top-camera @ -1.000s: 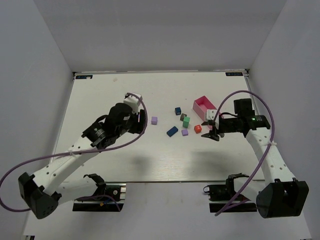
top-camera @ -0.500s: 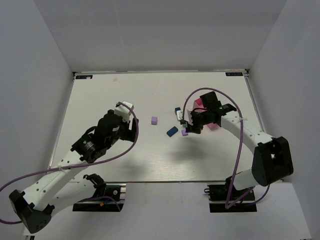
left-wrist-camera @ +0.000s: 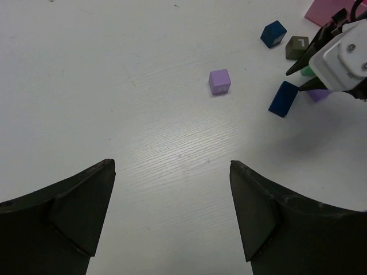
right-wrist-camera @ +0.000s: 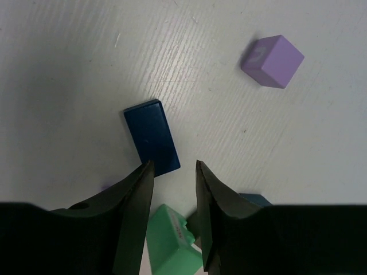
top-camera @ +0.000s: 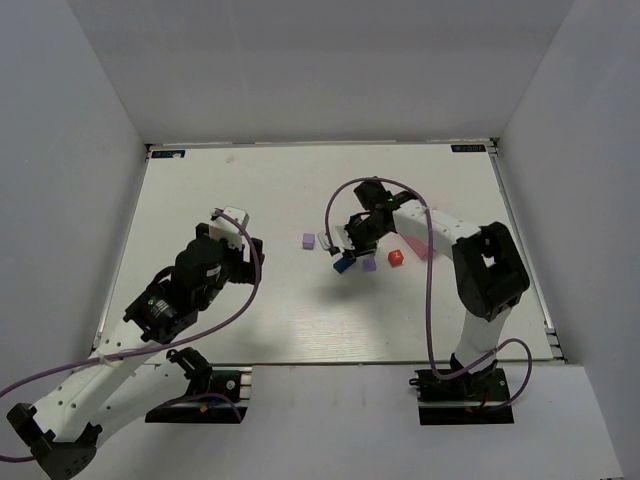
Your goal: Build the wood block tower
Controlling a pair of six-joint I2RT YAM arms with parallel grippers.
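Observation:
The wood blocks lie loose and flat on the table, none stacked: a lilac cube (top-camera: 308, 241), a blue brick (top-camera: 344, 263), a second lilac cube (top-camera: 369, 264) and a red block (top-camera: 396, 257). My right gripper (top-camera: 343, 248) hovers low over the cluster. In the right wrist view this gripper (right-wrist-camera: 173, 169) stands narrowly open with nothing between its tips. The blue brick (right-wrist-camera: 152, 137) lies just ahead of them and a green block (right-wrist-camera: 172, 240) sits under them. My left gripper (left-wrist-camera: 170, 172) is wide open and empty, well short of the lilac cube (left-wrist-camera: 219, 81).
A pink tray (top-camera: 418, 246) sits right of the blocks, partly hidden by the right arm. A blue cube (left-wrist-camera: 273, 33) and a dark olive cube (left-wrist-camera: 297, 47) sit at the far side of the cluster. White walls surround the table.
The right arm swung left from beside the tray to over the blocks, and its jaws narrowed. The left arm drew back toward the near left while its jaws opened wider.

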